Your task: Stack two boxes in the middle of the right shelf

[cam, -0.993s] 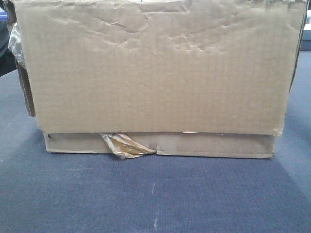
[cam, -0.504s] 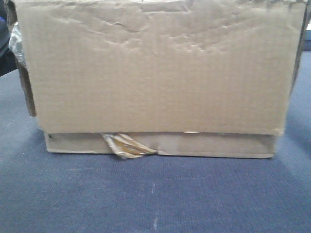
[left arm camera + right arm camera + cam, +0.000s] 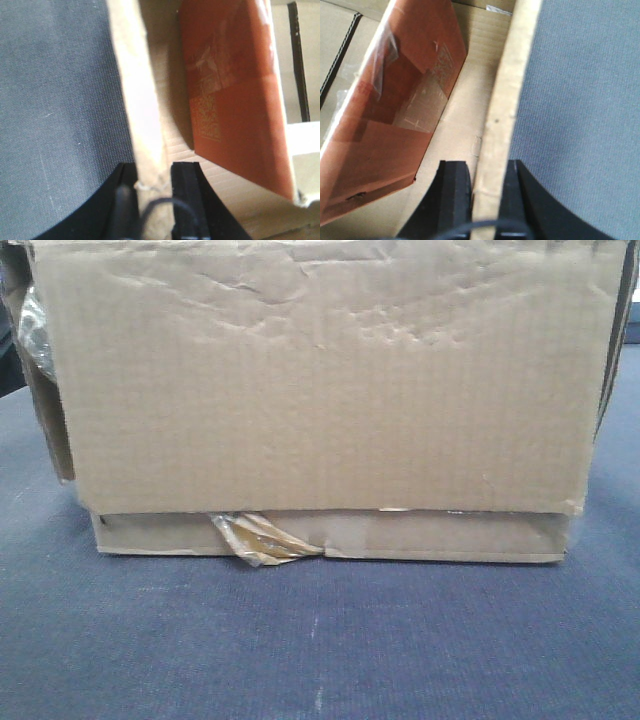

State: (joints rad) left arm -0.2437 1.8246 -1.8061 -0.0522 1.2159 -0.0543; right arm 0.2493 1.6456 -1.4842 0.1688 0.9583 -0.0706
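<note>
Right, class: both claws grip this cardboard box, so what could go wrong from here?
1. The left claw and right claw each pinch only a thin wall of the creased brown corrugated cardboard box; that wall may bend or tear when lifted.
2. The glossy orange-red flat carton leans inside the box and could slide, shifting the load.

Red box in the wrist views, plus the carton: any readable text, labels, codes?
None legible.
Red box: pale logo and QR-like block, too blurred to read.
Same box, right wrist view: pale print, unreadable.
Cardboard carton: no print on its front face.
</note>
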